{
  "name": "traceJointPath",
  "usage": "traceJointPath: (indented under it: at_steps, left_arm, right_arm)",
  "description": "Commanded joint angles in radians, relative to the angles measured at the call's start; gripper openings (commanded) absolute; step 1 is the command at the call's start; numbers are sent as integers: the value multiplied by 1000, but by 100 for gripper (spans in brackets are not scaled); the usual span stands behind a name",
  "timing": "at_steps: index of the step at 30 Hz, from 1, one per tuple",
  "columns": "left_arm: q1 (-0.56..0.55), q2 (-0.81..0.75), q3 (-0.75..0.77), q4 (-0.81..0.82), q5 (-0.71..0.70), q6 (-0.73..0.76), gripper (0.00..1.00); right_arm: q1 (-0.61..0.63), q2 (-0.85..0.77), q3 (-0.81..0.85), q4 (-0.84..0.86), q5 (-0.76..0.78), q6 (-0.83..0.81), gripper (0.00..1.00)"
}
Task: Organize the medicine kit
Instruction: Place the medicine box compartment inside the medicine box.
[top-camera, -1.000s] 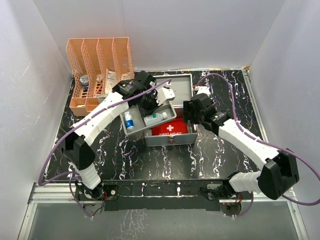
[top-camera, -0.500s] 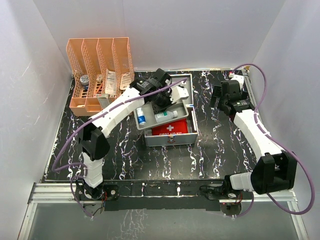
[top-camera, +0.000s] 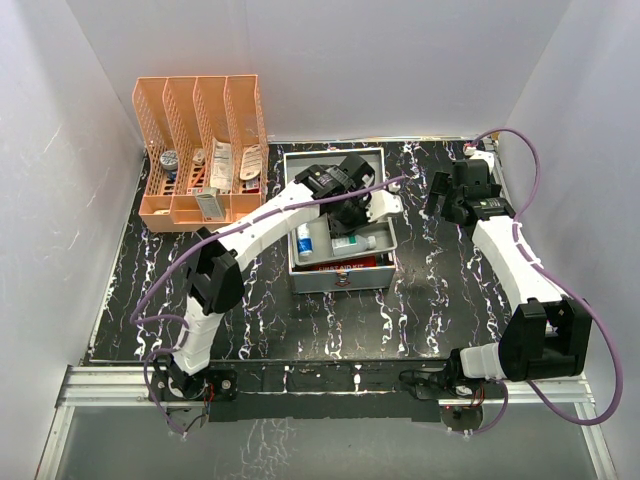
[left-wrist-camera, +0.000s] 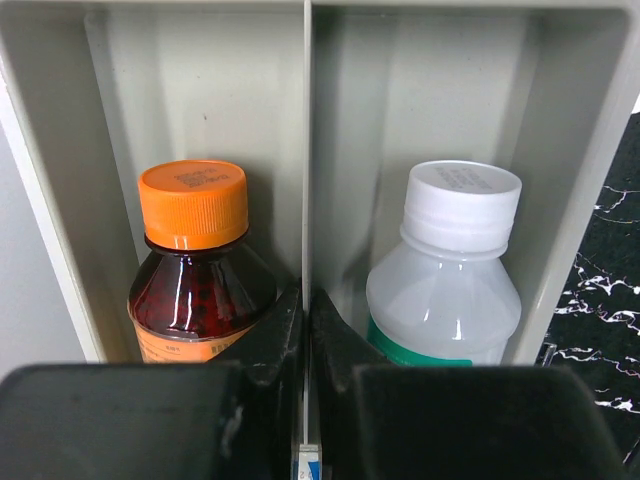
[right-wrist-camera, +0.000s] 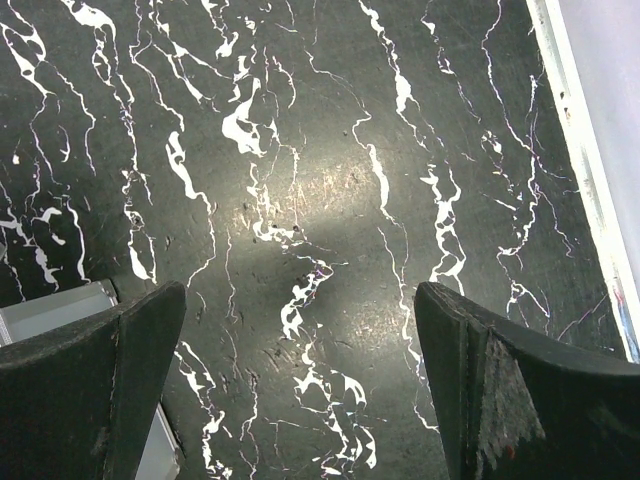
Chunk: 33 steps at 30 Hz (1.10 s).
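Top external, black white-veined table (top-camera: 450, 300), white walls (top-camera: 400, 60), medicine kit (top-camera: 340, 279) on table

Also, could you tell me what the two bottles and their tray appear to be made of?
Orange-capped bottle: glossy amber, glass or plastic, sharp highlights.
White-capped bottle: cloudy translucent plastic, probably, soft sheen.
Tray: matte grey, likely moulded plastic, rounded inner corners.

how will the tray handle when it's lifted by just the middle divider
Probably stiff: the tray looks like moulded plastic. The left gripper pinches only its thin divider, so it may rock sideways. The orange-capped bottle and white-capped bottle lie loose, one per compartment, and could slide or roll if it tips.
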Motion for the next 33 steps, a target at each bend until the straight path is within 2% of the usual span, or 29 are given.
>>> traceJointPath:
  at_steps: [1, 16, 33]
  left_arm:
    - [-6, -26, 48, -3, 4, 33, 0]
    - [-6, -13, 18, -73, 12, 97, 0]
    - [-22, -20, -95, 5, 16, 80, 0]
  right_arm:
    - [-16, -19, 14, 66, -21, -14, 98]
    - [-38, -43, -35, 78, -55, 7, 99]
    - [-50, -88, -59, 59, -62, 6, 98]
